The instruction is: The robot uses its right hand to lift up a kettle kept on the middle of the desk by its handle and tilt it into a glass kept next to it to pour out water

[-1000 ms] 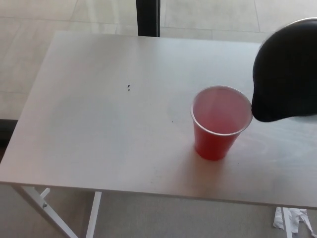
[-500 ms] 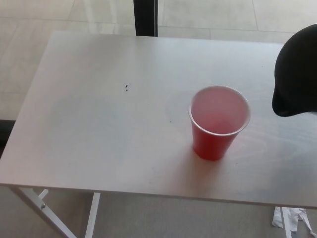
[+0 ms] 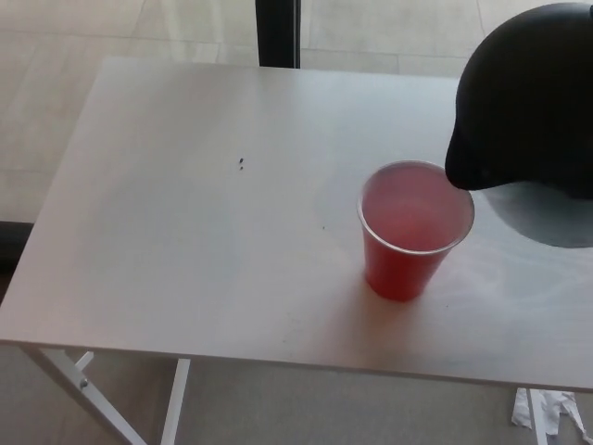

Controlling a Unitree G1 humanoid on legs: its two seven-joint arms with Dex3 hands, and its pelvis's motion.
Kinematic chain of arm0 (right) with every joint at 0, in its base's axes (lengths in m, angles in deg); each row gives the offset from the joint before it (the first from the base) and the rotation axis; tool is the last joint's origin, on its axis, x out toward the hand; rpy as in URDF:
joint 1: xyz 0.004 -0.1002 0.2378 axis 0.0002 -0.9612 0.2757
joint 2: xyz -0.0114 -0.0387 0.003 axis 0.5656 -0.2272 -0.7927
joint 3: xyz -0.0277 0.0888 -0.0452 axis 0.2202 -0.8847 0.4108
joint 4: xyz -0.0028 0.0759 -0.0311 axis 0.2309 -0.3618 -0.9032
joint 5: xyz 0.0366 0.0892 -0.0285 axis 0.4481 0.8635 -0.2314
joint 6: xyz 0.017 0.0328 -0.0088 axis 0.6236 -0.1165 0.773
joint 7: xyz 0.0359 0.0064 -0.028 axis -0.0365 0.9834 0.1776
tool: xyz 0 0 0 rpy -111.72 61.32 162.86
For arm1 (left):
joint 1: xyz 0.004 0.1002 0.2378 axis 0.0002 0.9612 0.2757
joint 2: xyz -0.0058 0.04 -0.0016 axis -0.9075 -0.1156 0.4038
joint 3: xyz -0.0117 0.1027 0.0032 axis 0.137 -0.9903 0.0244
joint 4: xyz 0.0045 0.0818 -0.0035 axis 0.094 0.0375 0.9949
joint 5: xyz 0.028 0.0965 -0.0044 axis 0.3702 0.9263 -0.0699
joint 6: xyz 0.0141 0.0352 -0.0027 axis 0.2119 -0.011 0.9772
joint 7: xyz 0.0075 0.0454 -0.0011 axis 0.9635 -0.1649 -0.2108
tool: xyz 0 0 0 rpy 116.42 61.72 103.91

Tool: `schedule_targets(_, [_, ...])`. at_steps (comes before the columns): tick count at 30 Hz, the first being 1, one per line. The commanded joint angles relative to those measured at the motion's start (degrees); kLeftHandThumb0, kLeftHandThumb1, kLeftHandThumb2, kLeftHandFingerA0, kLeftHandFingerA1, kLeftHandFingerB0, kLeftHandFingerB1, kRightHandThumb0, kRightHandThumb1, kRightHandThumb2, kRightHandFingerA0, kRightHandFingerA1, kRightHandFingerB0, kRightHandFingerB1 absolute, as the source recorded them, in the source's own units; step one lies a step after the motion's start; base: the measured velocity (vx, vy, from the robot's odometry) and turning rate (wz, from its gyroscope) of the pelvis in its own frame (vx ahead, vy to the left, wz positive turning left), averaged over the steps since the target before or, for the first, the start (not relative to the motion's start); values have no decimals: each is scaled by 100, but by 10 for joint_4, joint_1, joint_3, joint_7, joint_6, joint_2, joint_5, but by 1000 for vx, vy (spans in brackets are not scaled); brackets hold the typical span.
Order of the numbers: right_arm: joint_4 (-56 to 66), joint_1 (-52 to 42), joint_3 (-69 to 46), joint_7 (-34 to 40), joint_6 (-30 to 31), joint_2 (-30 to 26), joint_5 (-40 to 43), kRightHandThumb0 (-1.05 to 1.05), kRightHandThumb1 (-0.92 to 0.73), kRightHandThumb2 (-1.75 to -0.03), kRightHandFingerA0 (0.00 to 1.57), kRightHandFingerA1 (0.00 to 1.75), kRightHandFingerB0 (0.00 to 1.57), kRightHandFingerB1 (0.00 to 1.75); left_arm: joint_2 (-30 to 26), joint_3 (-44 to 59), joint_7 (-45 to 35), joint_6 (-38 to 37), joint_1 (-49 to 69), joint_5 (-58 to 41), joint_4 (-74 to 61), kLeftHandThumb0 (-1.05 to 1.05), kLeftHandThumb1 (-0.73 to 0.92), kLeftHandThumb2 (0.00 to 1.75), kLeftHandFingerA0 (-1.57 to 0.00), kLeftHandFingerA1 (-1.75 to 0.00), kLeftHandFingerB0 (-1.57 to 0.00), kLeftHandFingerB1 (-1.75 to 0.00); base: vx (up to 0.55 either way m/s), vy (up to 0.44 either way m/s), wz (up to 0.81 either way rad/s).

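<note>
The kettle [image 3: 533, 93] is the big black thing at the top right of the picture, up in the air above the desk, and you need to watch it closely. Start on the left: that side of the pale desk [image 3: 185, 241] is bare except for a tiny dark speck [image 3: 241, 164], and no left hand shows there at all. Move along to the middle right and you find the red cup [image 3: 414, 232], standing straight up on the desk. The task says a glass, but what you see is a red cup with a pale inside, and it is hard to tell if there is any water in it. Now look right again. The low tip of the kettle hangs just over the cup's right rim, and its dark shadow lies on the desk beside the cup. You cannot see the right hand, because the handle is off past the edge of the picture, so you cannot tell how its fingers sit or how tight they hold. Here is what could go wrong. The tip is at the rim and not over the middle, so water may run down the outside and wet the desk. The cup looks light, so if the kettle dips and bumps the rim, the cup may tip over. If you tilt fast, water could splash out. Go slow and bring the tip a little more over the cup.
</note>
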Motion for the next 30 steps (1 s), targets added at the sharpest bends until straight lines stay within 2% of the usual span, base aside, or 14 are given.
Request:
schedule_targets(1, [14,17,-3,7,32,-10,-11,-17,-43,-131,88,172,77,149,-8,1,1,-2,0,0,1,-105,71,82,-61,-79,-40,-128,0,0,0])
schedule_targets(5, [33,10,-4,10,48,7,-5,-13,-42,-134,93,171,79,157,-10,-1,-2,0,1,1,-2,-105,72,83,-60,-79,-39,-128,0,0,0])
schedule_targets(7, [37,1,4,12,30,10,-12,-15,-46,-126,89,175,76,160,-9,0,-3,1,0,0,-1,-105,71,83,-59,-78,-39,-126,0,0,0])
schedule_targets(9, [43,2,10,15,41,15,-19,-17,-44,-127,88,175,76,157,-9,-1,-1,2,-1,1,-1,-105,72,83,-59,-78,-39,-126,0,0,0])
schedule_targets(10, [46,5,17,15,54,19,-26,-16,-49,-117,87,175,74,152,-10,-3,-3,2,0,2,-2,-105,72,83,-60,-80,-40,-128,0,0,0])
schedule_targets(11, [46,7,21,16,58,21,-30,-15,-50,-116,87,175,78,147,-10,-3,-4,1,0,2,-3,-105,72,83,-60,-79,-40,-127,0,0,0])
schedule_targets(14, [45,9,27,20,59,26,-34,-14,-49,-118,87,175,79,144,-10,-2,-5,1,1,1,-1,-105,71,83,-59,-79,-40,-127,0,0,0])
schedule_targets(15, [42,10,28,21,52,32,-31,-18,-48,-118,118,139,95,121,-10,-1,-6,1,1,0,0,-105,71,82,-58,-77,-40,-124,0,0,0])
schedule_targets(16, [42,9,28,21,49,35,-30,-18,-48,-118,118,139,95,121,-10,-1,-6,0,2,-1,0,-105,71,82,-58,-77,-40,-124,0,0,0])
schedule_targets(17, [37,10,28,26,54,45,-28,-13,-44,-127,90,170,83,147,-10,-2,-5,0,3,1,0,-105,73,83,-56,-76,-39,-125,0,0,0])
schedule_targets(20, [26,8,34,31,35,46,-36,-14,-44,-130,90,172,80,150,-10,0,-6,4,3,-1,0,-105,72,84,-58,-78,-39,-126,0,0,0])
schedule_targets(23, [10,4,37,37,20,45,-39,-16,-46,-125,92,167,83,144,-8,2,-1,2,4,-3,-1,-105,72,83,-60,-77,-40,-125,0,0,0])
schedule_targets(26, [3,3,36,36,25,47,-37,-20,-44,-125,99,158,86,142,-8,-1,-2,-3,5,0,-2,-105,71,83,-61,-79,-42,-126,0,0,0])
schedule_targets(30, [7,-3,36,36,30,47,-40,-21,-44,-126,97,160,83,147,-9,1,-6,1,1,-3,-1,-105,72,83,-61,-79,-40,-127,0,0,0])
